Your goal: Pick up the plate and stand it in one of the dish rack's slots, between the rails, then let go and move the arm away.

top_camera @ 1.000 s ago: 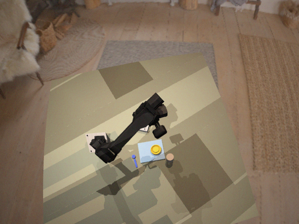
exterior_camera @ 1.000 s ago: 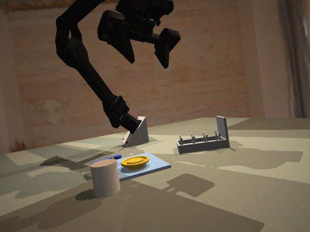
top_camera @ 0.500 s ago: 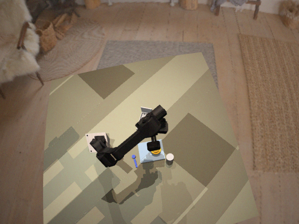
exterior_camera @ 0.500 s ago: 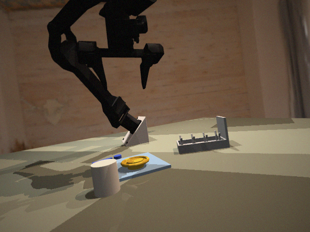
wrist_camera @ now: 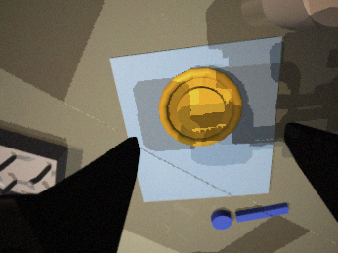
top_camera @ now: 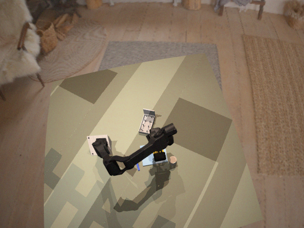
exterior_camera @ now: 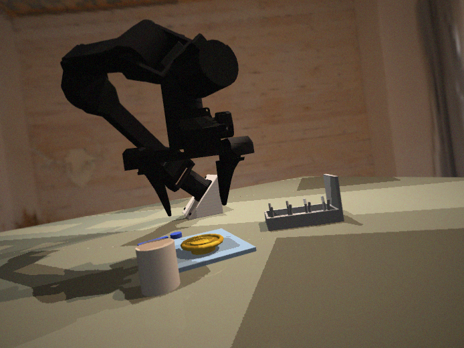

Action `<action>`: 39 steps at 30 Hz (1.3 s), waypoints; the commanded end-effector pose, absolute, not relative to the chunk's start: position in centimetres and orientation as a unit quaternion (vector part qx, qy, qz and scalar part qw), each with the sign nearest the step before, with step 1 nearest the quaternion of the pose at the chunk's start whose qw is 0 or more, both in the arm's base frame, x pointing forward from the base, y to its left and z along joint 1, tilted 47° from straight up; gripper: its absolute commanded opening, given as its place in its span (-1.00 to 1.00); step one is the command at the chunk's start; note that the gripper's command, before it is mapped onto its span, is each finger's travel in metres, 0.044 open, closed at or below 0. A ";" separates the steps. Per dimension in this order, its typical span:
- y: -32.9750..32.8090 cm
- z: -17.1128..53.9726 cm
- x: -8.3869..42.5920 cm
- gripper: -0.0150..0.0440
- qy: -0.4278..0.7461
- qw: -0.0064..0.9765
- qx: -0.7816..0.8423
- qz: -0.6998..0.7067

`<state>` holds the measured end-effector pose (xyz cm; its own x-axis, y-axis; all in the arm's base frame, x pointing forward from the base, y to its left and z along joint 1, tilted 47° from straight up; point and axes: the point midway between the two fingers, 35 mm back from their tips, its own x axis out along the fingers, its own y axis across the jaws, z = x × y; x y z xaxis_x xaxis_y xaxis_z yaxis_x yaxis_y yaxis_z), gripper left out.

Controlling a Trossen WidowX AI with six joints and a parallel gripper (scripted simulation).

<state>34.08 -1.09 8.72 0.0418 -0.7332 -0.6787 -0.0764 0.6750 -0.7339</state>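
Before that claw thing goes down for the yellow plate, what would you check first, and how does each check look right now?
1. Gripper open and holding nothing: ok, fingers spread wide.
2. Gripper over the plate: ok, the wrist view shows the plate between the two fingers, slightly ahead of them.
3. Plate lying flat on the blue mat: ok.
4. Neighbours out of the way: ok; the cup stands off the mat's edge and the blue spoon lies beside the mat, both apart from the plate.
5. Dish rack slots free: ok, nothing stands between its rails.
6. Fingers low enough to grip the rim: not ok, they hang above the table.
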 end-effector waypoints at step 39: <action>-5.5 4.7 34.1 0.71 0.646 0.648 -0.315 -0.252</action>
<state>34.23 -5.36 4.90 0.0404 -0.7306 -0.6816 -0.0749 0.6780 -0.7312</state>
